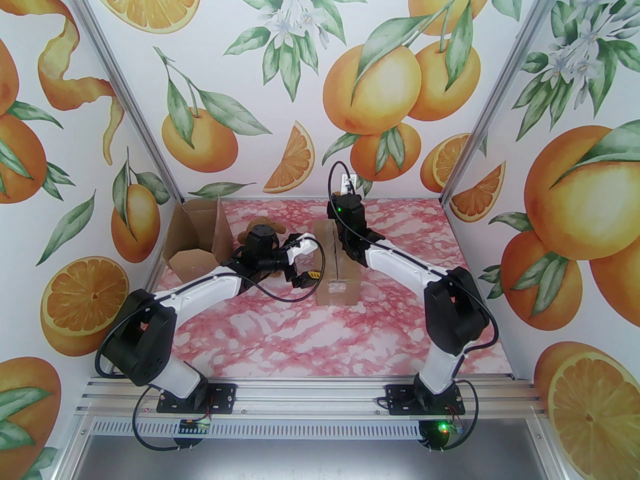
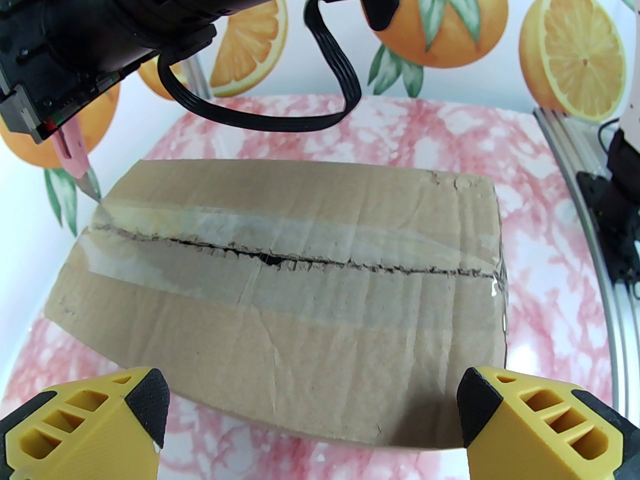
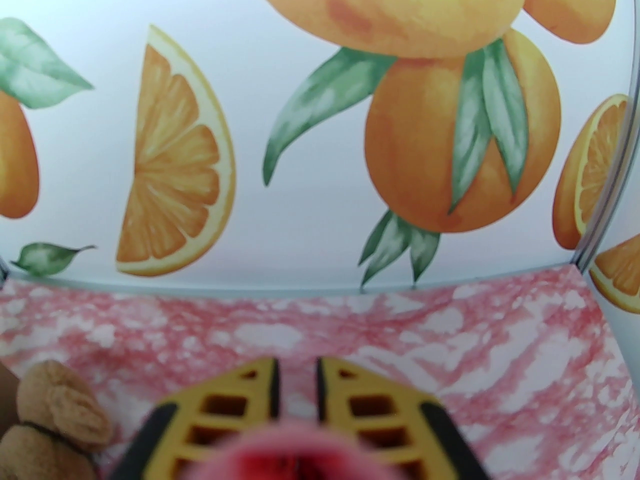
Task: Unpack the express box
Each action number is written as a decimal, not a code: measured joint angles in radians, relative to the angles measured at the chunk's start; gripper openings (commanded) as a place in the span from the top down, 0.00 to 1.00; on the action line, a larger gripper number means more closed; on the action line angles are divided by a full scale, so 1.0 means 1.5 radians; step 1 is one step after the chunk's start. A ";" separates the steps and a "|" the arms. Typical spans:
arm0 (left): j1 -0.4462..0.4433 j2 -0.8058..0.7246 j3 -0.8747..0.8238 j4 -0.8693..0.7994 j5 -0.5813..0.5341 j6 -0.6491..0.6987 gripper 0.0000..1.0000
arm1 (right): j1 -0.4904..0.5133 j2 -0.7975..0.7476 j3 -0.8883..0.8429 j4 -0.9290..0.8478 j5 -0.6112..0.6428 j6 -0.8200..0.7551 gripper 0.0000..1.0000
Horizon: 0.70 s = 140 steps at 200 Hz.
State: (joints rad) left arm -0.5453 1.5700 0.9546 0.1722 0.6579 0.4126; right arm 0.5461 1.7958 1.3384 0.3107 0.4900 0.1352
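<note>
Left wrist cam: box (image 2: 250, 328) sits mid-table (image 2: 545, 278), its taped seam (image 2: 350, 264) ragged and split.
Left hand (image 2: 312, 403) is spread wide right by the box's side. Right hand (image 3: 296, 368) is clamped on a pink cutter (image 2: 75, 155), blade tip at one end of the seam.

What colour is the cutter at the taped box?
Pink. The cutter shows best in the left wrist view.

No legible txt; no readable labels or nos.
</note>
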 measured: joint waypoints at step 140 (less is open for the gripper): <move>0.087 0.143 0.257 0.007 -0.020 -0.253 0.07 | 0.027 -0.012 -0.013 0.037 0.018 -0.021 1.00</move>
State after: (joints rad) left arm -0.4149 1.7847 1.3407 0.1825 0.6277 0.0326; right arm 0.5865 1.7771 1.3193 0.3668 0.5167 0.1043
